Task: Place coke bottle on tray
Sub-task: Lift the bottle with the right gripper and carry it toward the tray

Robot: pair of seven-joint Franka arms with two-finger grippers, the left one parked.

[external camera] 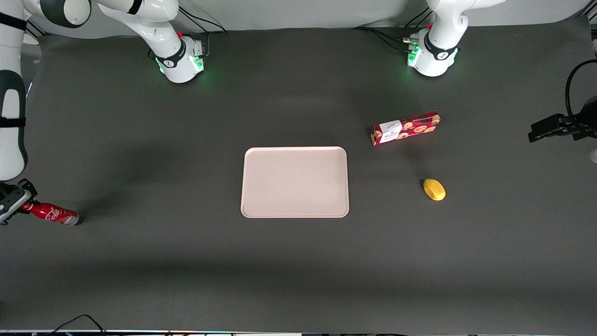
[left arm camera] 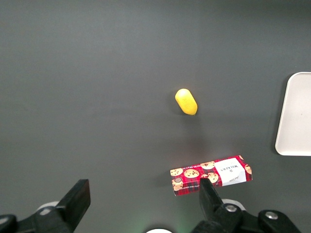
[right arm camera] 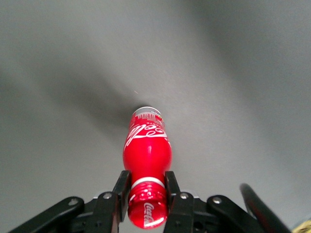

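Observation:
The coke bottle (external camera: 52, 213) is a slim red bottle with white script, held upright at the working arm's end of the table, silvery base pointing down. My gripper (external camera: 22, 204) is shut on its neck just below the red cap. In the right wrist view the bottle (right arm camera: 146, 150) runs away from the camera, and the two black fingers (right arm camera: 121, 187) press on both sides of the neck at my gripper (right arm camera: 146, 187). The pale pinkish-beige tray (external camera: 295, 182) lies flat at the table's middle, bare; its edge also shows in the left wrist view (left arm camera: 295, 116).
A red cookie box with a white label (external camera: 405, 127) lies toward the parked arm's end, farther from the front camera than the tray. A yellow lemon-like object (external camera: 434, 189) lies nearer the camera than the box. Both show in the left wrist view, box (left arm camera: 211, 175) and lemon (left arm camera: 186, 101).

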